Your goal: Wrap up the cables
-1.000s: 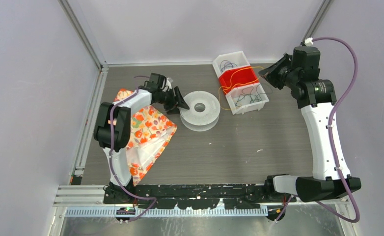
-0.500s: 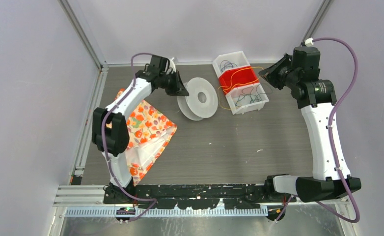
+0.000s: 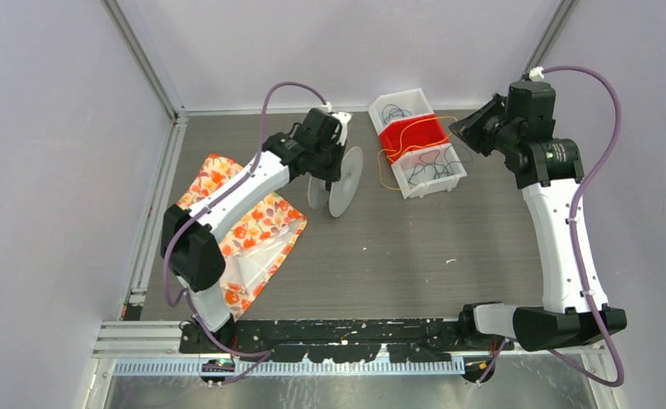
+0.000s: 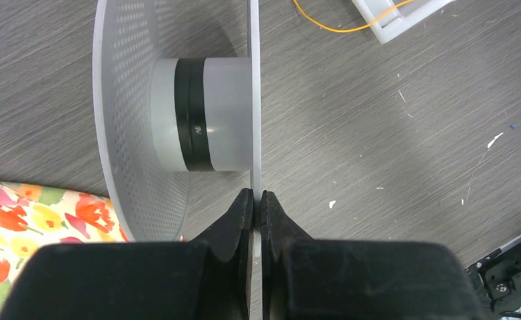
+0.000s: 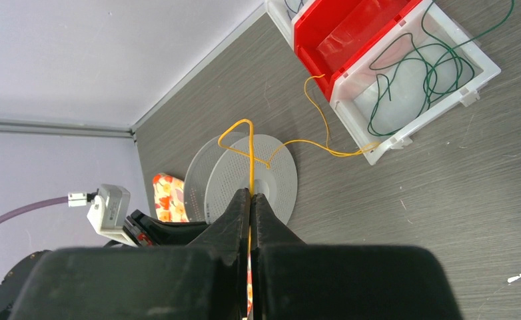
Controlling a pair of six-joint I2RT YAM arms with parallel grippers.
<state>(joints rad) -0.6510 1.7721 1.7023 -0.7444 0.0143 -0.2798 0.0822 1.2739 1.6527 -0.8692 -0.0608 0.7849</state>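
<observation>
A clear plastic spool (image 3: 340, 181) stands on edge mid-table. My left gripper (image 3: 330, 164) is shut on the rim of one of its flanges; in the left wrist view the gripper (image 4: 254, 197) pinches that thin flange (image 4: 254, 93) beside the hub (image 4: 201, 113). My right gripper (image 3: 470, 129) is held above the bins at the back right, shut on the yellow-orange cable (image 5: 250, 152); in the right wrist view the gripper (image 5: 252, 195) grips it. This cable (image 3: 415, 129) trails over the bins onto the table. Green cables (image 5: 411, 73) lie in the white bin (image 3: 462, 177).
A red bin (image 3: 411, 133) sits between the white compartments at the back. A flowered cloth bag (image 3: 249, 234) lies at the left, near the left arm. Metal frame rails run along the table's left and back edges.
My left gripper has lifted the spool from lying flat to standing on edge. The right arm has not moved.
</observation>
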